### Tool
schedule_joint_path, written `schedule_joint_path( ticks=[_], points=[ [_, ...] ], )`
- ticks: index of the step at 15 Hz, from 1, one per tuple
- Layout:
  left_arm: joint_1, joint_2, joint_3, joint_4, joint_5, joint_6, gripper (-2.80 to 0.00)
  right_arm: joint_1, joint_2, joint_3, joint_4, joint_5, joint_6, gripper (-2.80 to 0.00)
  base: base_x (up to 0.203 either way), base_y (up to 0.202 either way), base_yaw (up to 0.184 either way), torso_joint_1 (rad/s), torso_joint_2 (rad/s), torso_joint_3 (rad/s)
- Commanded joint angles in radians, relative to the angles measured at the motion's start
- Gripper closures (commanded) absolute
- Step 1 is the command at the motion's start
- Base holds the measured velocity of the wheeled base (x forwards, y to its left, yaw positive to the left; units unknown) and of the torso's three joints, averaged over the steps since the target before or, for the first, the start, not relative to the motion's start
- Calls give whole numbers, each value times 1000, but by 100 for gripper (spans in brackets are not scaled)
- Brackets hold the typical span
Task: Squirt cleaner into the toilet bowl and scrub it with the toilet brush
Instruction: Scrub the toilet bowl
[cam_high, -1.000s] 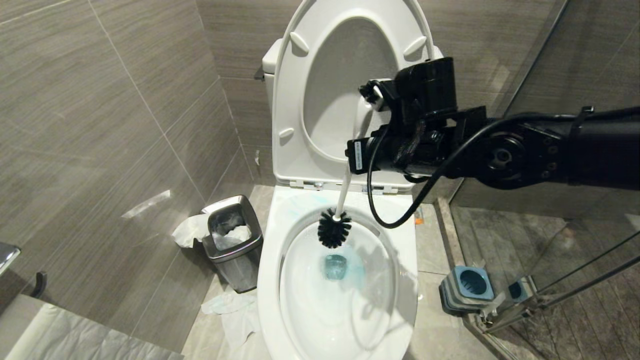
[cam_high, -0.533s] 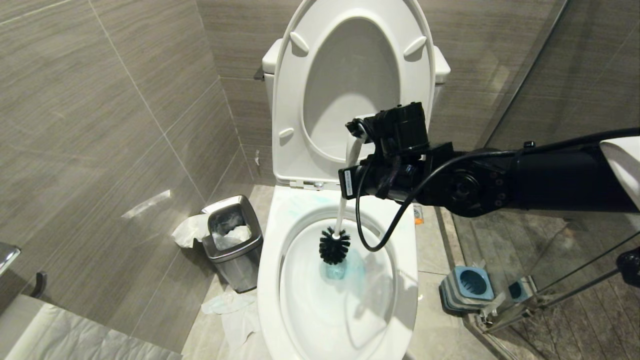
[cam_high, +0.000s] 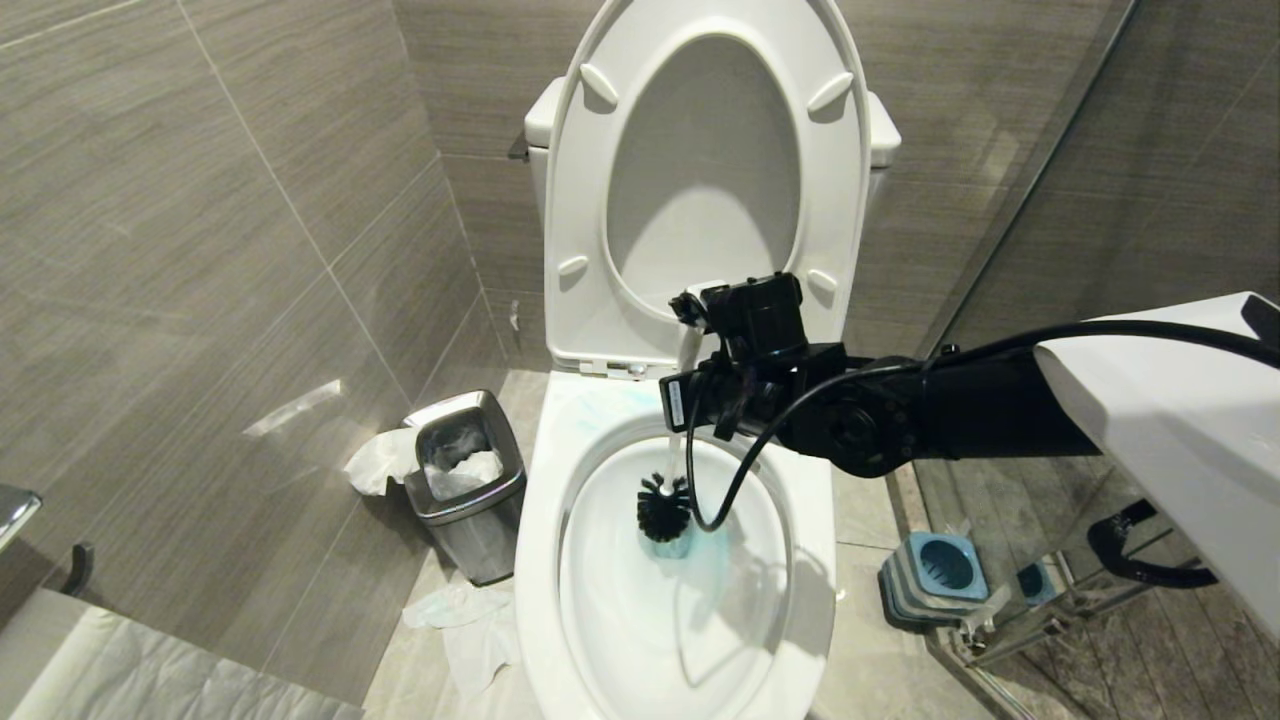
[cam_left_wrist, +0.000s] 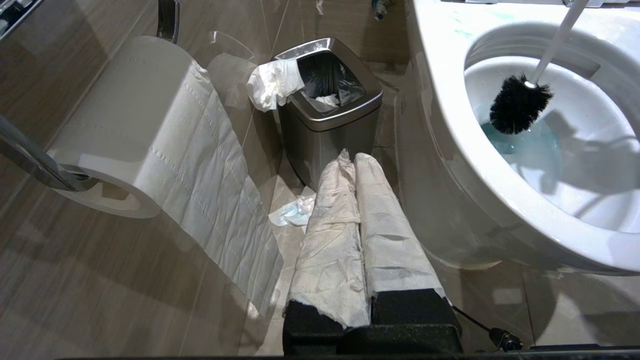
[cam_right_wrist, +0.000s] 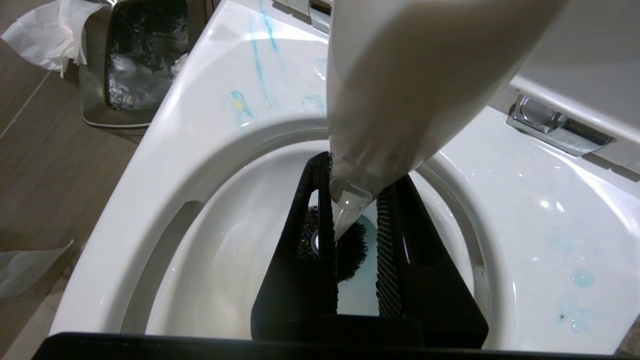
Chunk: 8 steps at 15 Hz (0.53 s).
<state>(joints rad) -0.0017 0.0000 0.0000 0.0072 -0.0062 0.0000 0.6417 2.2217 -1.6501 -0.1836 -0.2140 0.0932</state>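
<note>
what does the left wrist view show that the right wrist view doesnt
Only the left wrist view shows the toilet paper roll on its holder, the left gripper shut with its fingers wrapped in paper, and paper scraps on the floor.

Only the right wrist view shows the right gripper shut on the brush handle, a chrome hinge, and blue cleaner streaks on the rim.

Both show the toilet bowl, the toilet brush with its black head down in it, blue water, and the steel bin.
</note>
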Motion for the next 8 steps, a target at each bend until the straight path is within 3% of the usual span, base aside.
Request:
schedule_joint_path(
  ticks=[1,4,8],
  points=[
    [0,0,2,0,0,0,0,1,5,-3,-2,-2,0,0,0,0,0,0,0,0],
    [0,0,2,0,0,0,0,20,-115,38,6,-20,-3,0,0,0,0,0,0,0],
    [0,0,2,0,0,0,0,52,-301,209,42,-27,-7,0,0,0,0,0,0,0]
  ],
)
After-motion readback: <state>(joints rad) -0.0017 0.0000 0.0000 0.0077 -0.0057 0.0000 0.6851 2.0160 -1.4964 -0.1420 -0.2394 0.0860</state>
